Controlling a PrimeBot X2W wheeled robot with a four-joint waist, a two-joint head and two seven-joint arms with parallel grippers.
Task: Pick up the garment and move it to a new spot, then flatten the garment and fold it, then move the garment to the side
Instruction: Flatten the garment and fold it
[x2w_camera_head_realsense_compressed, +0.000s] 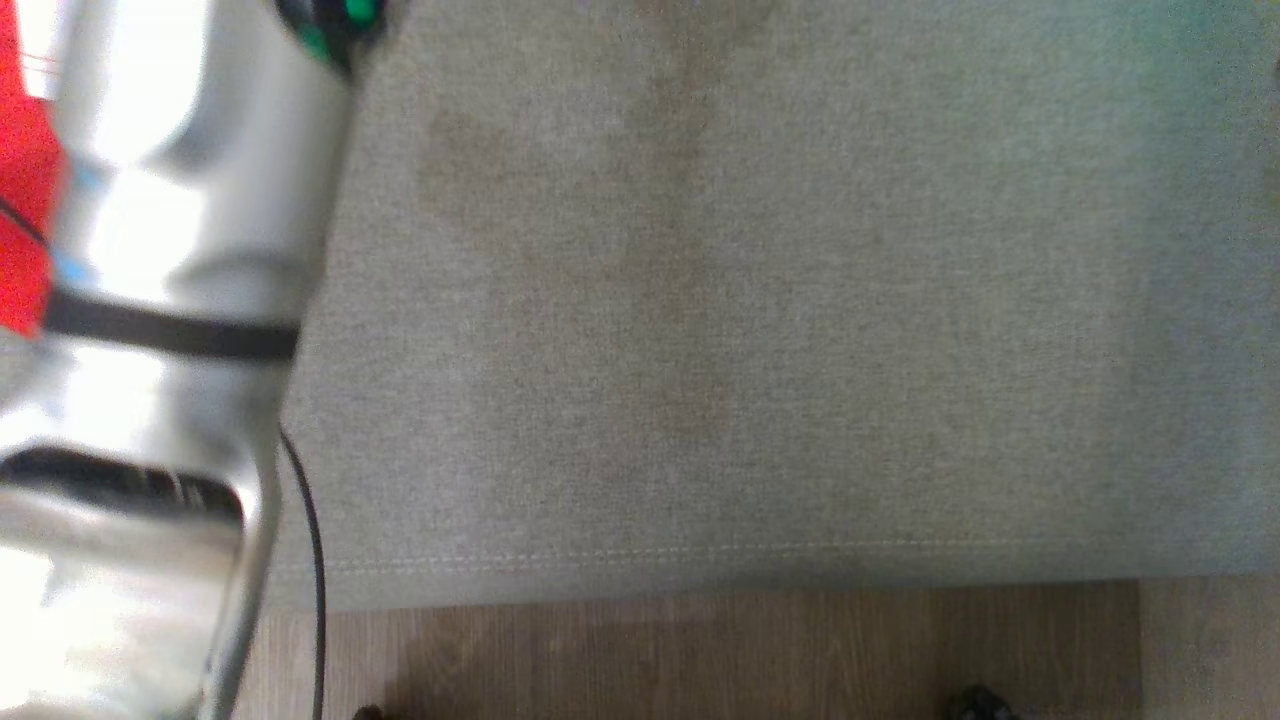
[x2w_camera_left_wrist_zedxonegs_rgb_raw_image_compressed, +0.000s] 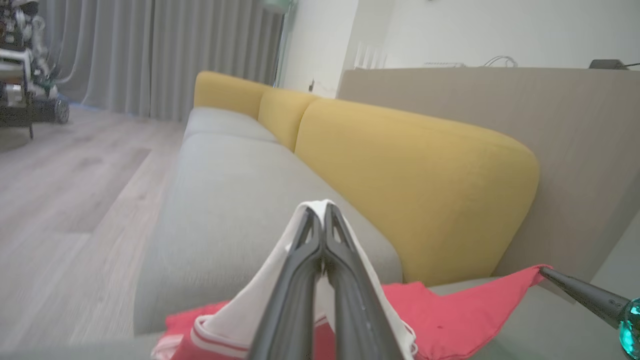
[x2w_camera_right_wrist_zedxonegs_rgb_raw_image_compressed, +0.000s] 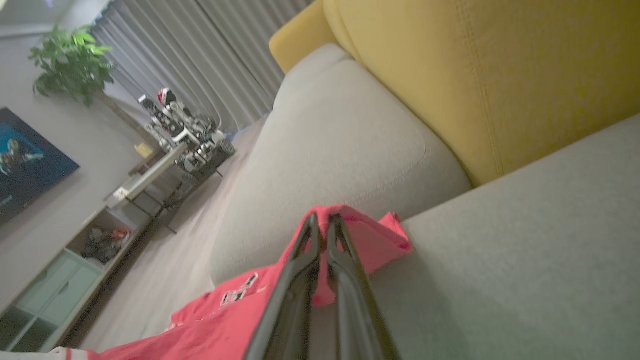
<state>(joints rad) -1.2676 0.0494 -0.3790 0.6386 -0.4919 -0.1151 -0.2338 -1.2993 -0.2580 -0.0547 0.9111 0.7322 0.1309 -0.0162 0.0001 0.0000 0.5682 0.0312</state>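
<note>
Red garment with white trim is pinched at its edges by both clenched grippers, left gripper and right gripper, and hangs below their fingertips over the grey sofa seat.

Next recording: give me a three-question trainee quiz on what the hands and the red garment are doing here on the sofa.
1. True or false: the left hand is shut on the garment.
2. What colour is the trim in the left hand's grip? A white, B blue, C black.
3. Fill in: the right hand pinches a ____ corner of the garment above the grey sofa seat.

Key: 1 true; 2 A; 3 red.
</note>
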